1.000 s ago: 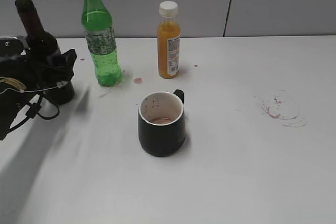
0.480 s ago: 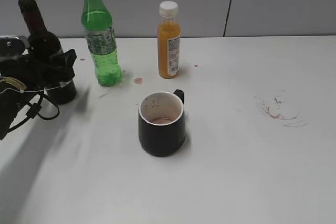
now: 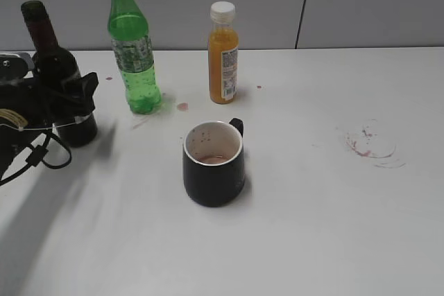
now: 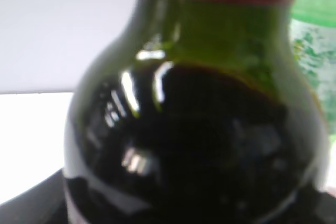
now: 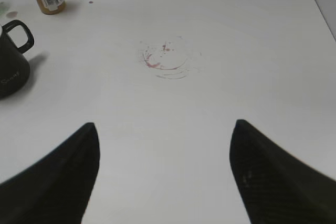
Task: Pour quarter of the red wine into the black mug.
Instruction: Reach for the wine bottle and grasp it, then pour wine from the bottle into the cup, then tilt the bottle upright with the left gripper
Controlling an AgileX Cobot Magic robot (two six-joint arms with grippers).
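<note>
Exterior view: green bottle (image 3: 132, 46), juice bottle (image 3: 223, 53) behind black mug (image 3: 213, 163).

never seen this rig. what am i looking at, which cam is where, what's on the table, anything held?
It's a two-armed robot at a white table. One picture is from a camera in front, looking down at a slant; the other two are from cameras on each wrist. On the table: a black mug, a green bottle, an orange juice bottle and dried reddish stains. The left end effector is around the red wine bottle, which fills its wrist view. The right end effector is open and empty.
</note>
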